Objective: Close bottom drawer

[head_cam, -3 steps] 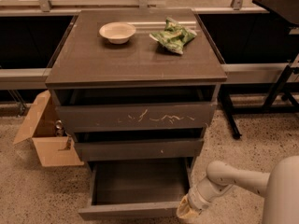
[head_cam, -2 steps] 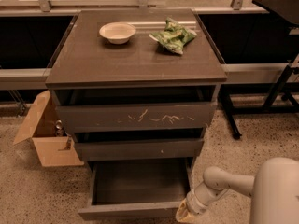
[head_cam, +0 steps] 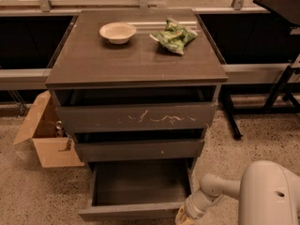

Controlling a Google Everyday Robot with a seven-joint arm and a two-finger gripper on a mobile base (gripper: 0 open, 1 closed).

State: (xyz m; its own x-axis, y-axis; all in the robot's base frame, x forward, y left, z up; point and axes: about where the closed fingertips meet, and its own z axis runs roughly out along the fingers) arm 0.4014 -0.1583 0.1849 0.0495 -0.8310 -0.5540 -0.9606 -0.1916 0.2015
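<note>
The bottom drawer (head_cam: 136,211) of a dark grey-brown cabinet stands pulled out, and its inside looks empty. Its plain front panel runs along the bottom edge of the camera view. My gripper (head_cam: 183,217) is at the drawer's front right corner, low at the frame's bottom edge, on a white arm (head_cam: 220,189) that comes in from the right. The fingertips are cut off by the frame edge. Above it are the middle front with a small white speck (head_cam: 140,150) and the top front with white scratches (head_cam: 140,118).
A white bowl (head_cam: 117,32) and a green bag (head_cam: 174,35) lie on the cabinet top (head_cam: 93,64). An open cardboard box (head_cam: 44,137) stands on the floor to the left. A black table leg (head_cam: 229,116) stands to the right. The floor is speckled.
The arm has swung in closer to the camera and fills more of the lower right. The gripper stays at the drawer's front right corner; the drawer's position looks about the same.
</note>
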